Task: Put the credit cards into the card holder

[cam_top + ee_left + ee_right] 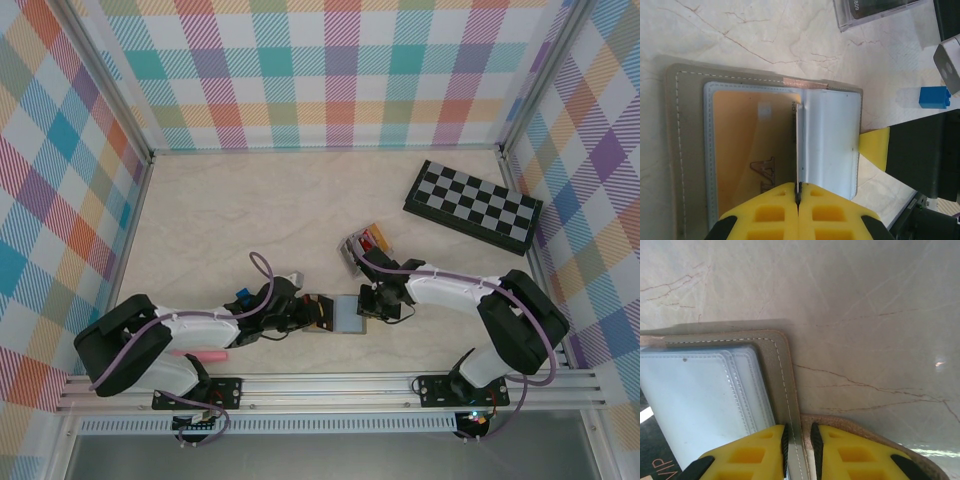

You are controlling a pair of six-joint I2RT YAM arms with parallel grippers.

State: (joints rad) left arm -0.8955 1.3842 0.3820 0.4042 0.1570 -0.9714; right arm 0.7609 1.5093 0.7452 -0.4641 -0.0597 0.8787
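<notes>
Marble table (865, 315), card holder (782, 365) between fingers (845, 457)

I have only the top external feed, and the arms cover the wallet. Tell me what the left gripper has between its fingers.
Observer: The left gripper is shut on a thin black-faced sheet that stands on edge over the open card holder. I cannot tell whether it is a card or a sleeve page.
Operator: Report what lies beside that sheet.
Observer: A yellow-tan card lies flat behind a clear stitched window.
Operator: Now the right gripper.
Observer: The right gripper is part open over the card holder's stitched grey edge, one finger on each side.
</notes>
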